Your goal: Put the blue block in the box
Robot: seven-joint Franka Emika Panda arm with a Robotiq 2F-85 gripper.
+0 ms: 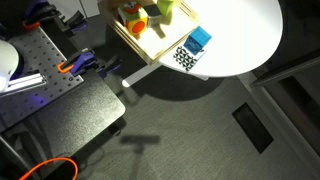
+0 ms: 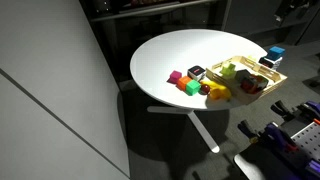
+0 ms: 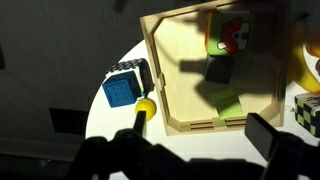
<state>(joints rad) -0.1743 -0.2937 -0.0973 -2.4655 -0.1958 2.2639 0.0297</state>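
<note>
- Nearest the lens, the gripper (image 3: 200,150) hangs with its dark fingers spread apart and nothing between them, clear of every toy.
- The blue block (image 3: 122,89) sits outside the box (image 3: 180,60), just beside its outer wall. It is at the very edge of the round table (image 1: 240,30), on top of a patterned cube (image 1: 186,58).
- Other coloured toys (image 3: 228,35) already lie in the box.
- By my reading nothing is done yet. Reaching, gripping, lifting over the low wall and letting go all remain.
</note>
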